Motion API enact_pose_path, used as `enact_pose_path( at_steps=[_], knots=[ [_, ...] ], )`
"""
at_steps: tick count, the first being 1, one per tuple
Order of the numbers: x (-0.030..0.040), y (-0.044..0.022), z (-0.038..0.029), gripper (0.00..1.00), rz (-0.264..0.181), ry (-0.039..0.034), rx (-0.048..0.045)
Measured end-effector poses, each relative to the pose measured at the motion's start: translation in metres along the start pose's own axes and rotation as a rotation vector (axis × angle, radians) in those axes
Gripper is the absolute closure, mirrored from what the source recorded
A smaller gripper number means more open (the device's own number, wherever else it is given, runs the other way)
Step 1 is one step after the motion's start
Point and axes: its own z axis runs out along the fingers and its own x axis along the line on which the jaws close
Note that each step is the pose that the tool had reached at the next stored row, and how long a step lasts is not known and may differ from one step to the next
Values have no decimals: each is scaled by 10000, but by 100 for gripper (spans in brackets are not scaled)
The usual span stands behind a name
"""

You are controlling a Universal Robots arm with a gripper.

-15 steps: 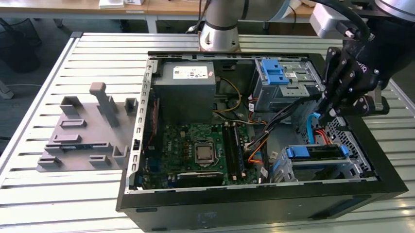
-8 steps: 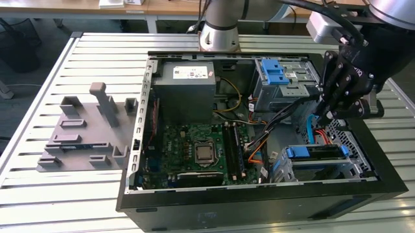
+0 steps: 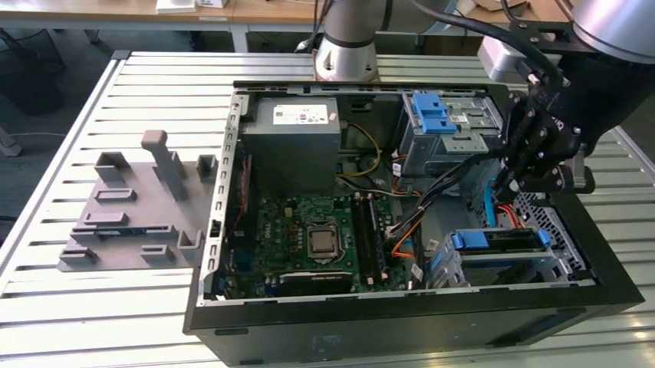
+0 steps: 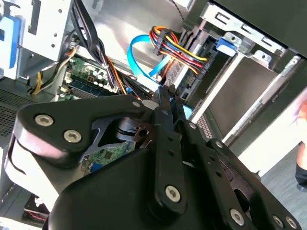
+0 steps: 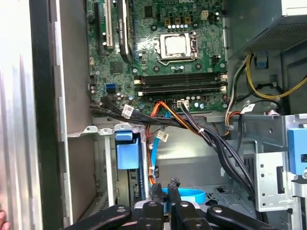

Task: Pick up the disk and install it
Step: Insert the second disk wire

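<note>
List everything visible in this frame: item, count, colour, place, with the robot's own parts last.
Computer case: one, black, open, on the slatted table.
Table: one, light slatted metal.
Motherboard: one, green, on the case floor.
Power supply: one, grey box, at the case's far end.
Disk: one, blue-framed, seated in the near drive cage at the exterior view's right.
Drive cage: one, grey with blue latches, far right.
Fixture plate: one, grey, on the table at the exterior view's left.
Cables: a bundle, black, orange, blue.
Gripper: one, black, above the near cage, fingers closed on the blue flat cable.

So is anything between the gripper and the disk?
Yes: a blue flat cable loops right at the gripper, and red-orange wires hang beside it, just above the disk.
</note>
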Motion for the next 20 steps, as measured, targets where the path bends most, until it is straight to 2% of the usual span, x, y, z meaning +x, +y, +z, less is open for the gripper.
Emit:
enact_pose_path(
  at_steps=[4,6,10,15,18,20],
  knots=[
    [26,-5,27,84,-3,-292,-36],
    [64,-9,41,84,-6,-382,-44],
    [136,-16,70,84,-6,-414,-47],
    [162,-20,154,84,13,-415,-45],
    [221,-25,203,84,78,-416,-43],
    [226,-26,211,84,85,-417,-43]
  ],
)
